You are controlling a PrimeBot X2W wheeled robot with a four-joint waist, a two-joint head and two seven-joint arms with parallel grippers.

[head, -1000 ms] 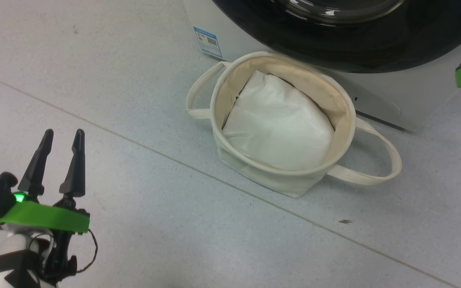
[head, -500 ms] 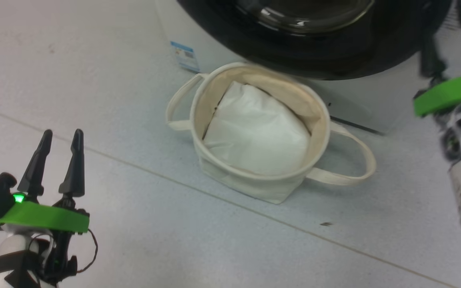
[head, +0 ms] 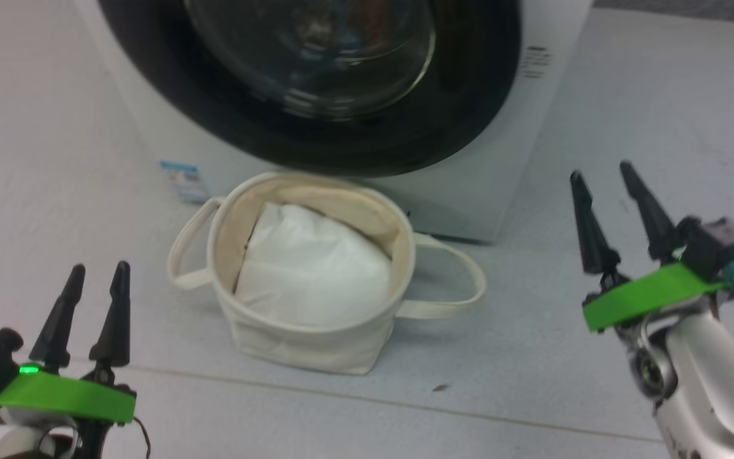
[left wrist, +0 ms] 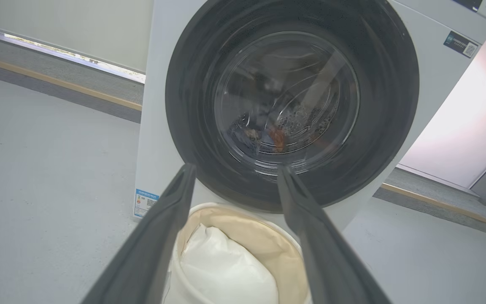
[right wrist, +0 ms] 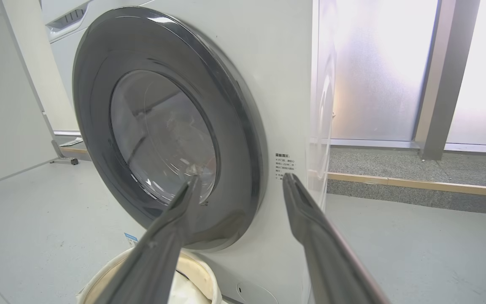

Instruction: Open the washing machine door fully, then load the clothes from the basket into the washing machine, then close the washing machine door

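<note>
In the head view the left gripper (head: 100, 266) sits nearest, at 7 o'clock. Its two dark fingers are apart with nothing between them, hovering over the pale grey floor (head: 532, 357). The right gripper (head: 599, 169) is at 4 o'clock, a little farther up the view, its fingers likewise spread and empty, well apart from everything else. A thin seam (head: 341, 396) crosses the floor just this side of the basket (head: 303, 347), with a small dark speck (head: 440, 387) near it. The basket stands upright on the floor near the middle of the view, between the two grippers and beyond them. One loop handle (head: 188, 279) sticks out at its 9 o'clock and the other (head: 437, 311) at its 3 o'clock. Inside lies a plain white padded cloth (head: 316, 274), which fills most of the tub. Just behind the basket, at 12 o'clock, rises the washing machine (head: 482, 185), its white front close to the basket's far rim. A blue label sticker (head: 182, 180) sits low on that front, at 10 o'clock from the basket. The door (head: 469, 95) lies flat against the machine's front, closed, its glossy black rim circling the clear glass bowl (head: 316, 57). In the left wrist view, through that glass, only a blur shows, with small blue and orange patches low down; no clothes can be made out.
</note>
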